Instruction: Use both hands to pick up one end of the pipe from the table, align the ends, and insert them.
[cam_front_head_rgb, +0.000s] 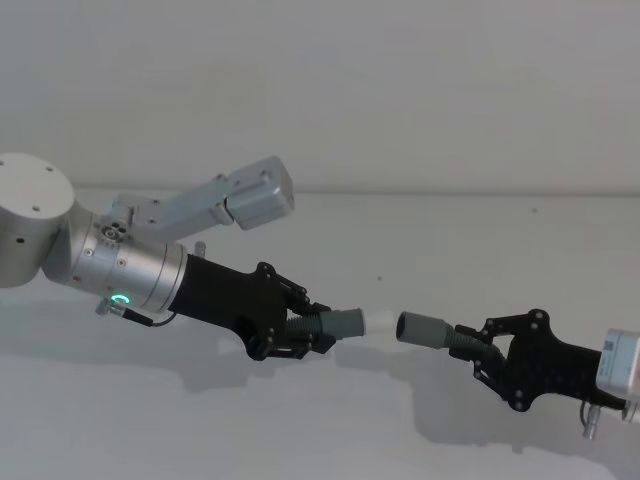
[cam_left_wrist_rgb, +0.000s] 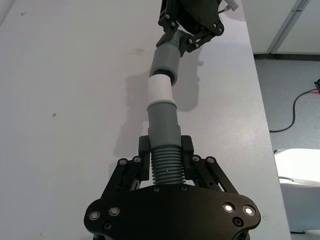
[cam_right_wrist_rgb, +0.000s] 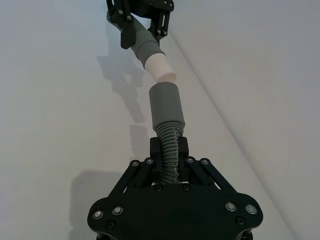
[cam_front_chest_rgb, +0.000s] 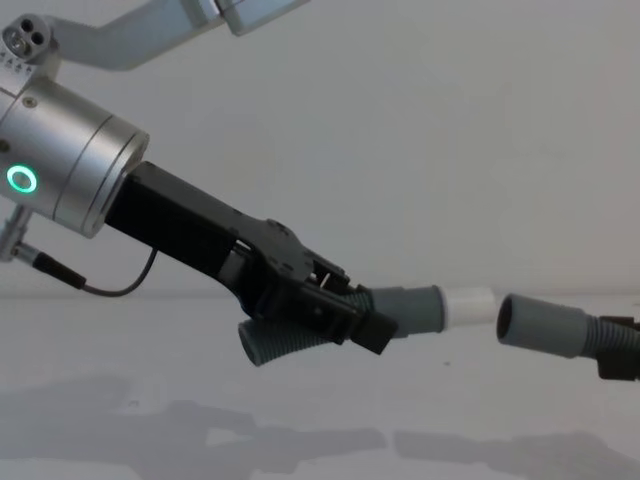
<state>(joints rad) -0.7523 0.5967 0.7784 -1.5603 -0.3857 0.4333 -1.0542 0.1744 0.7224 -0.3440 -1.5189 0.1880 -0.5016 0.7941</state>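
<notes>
Both hose pieces held above the table (cam_front_head_rgb: 420, 250), ends facing across a small gap, not yet inserted.

From left: left claw (cam_front_head_rgb: 305, 325) clamped on the ribbed section of the left hose piece (cam_front_head_rgb: 340, 323), grey cuff and white tip (cam_front_head_rgb: 378, 322) projecting rightward. Then the gap. Then open grey cuff (cam_front_head_rgb: 420, 329) of the right hose piece (cam_front_head_rgb: 455, 338), ribbed section clamped in the right claw (cam_front_head_rgb: 490, 350). In the right wrist view, white tip angled off the axis of the open cuff; in the chest view, the tip seen slightly higher than the cuff mouth. Risk, as judged: advancing without angular correction likely to butt the tip against the cuff rim, flex the ribbed hose, or twist a piece within its clamp. Recommended: align axes before closing the gap.
</notes>
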